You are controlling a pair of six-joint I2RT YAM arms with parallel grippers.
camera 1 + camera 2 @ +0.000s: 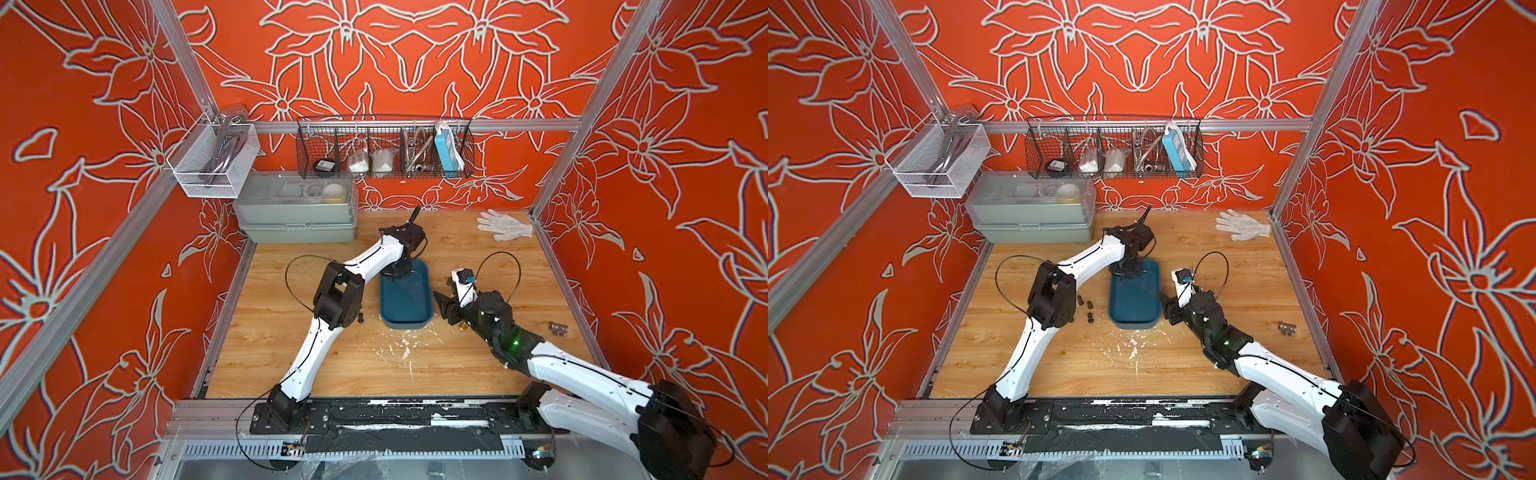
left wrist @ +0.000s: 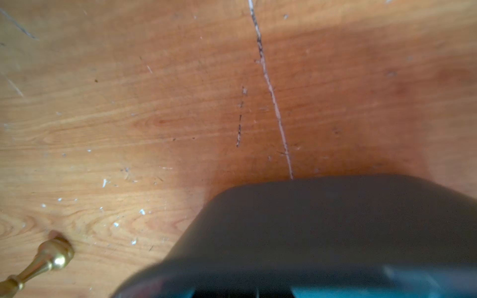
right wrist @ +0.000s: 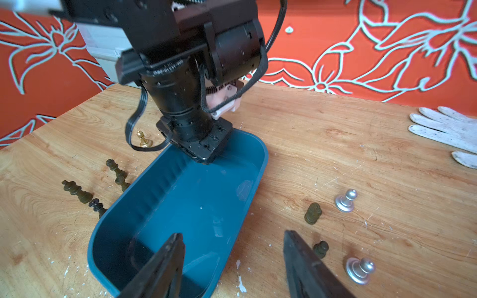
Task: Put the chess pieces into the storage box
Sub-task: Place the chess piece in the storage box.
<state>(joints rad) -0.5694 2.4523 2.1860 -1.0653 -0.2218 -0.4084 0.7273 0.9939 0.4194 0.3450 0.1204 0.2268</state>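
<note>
One teal storage box [image 1: 405, 305] sat in the middle of the wooden bench [image 1: 291, 365], open side up. Its long axis ran from the near edge towards the back wall.

In the right wrist view nine chess pieces [image 3: 313, 212] were outside it on the wood: six dark, two silver, one gold. Four dark pieces [image 3: 77, 192] were grouped along one long side of the box. All of these stood upright. One gold piece [image 3: 143, 140] stood upright beyond them, near the box's far end. Off the opposite long side were the other two dark ones and the two silver pieces [image 3: 346, 200].

The left pincer [image 1: 400, 273] pointed down into the far end of the box, closed; whether it gripped anything could not be told. The right pincer [image 3: 232, 233] hung well above the bench at the near end, jaws part open and holding nothing, one finger over the box and one over the bench.

One white glove [image 3: 444, 129] lay at the bench's far corner
</note>
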